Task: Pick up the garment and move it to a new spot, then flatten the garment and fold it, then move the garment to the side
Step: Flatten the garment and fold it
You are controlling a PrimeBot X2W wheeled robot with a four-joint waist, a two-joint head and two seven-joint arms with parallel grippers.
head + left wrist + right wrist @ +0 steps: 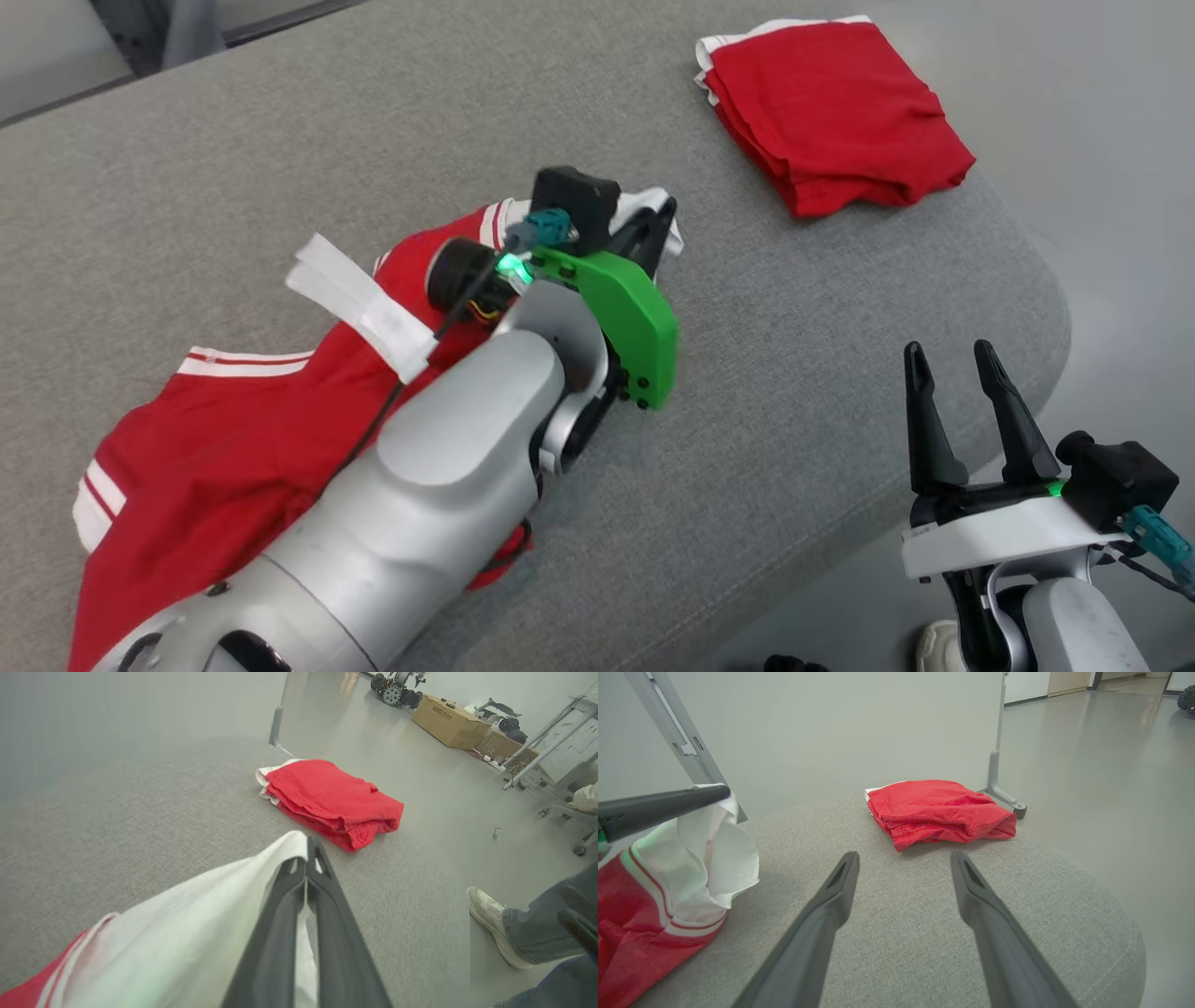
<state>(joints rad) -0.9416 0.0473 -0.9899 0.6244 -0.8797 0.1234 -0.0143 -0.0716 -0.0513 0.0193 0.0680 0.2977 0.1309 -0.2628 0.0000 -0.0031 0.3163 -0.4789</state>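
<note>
Left gripper (307, 861) clamps garment (233, 439) at white hem; right gripper (949, 353) spread wide, empty, garment at its 10 o'clock.

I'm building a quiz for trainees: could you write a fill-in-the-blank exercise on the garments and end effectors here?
1. The left end effector is shut on the garment's ____ edge.
2. The right end effector stands ____, holding nothing.
3. The second garment, near the cushion's far corner, is neatly ____.

Missing words: white; open; folded.
</note>
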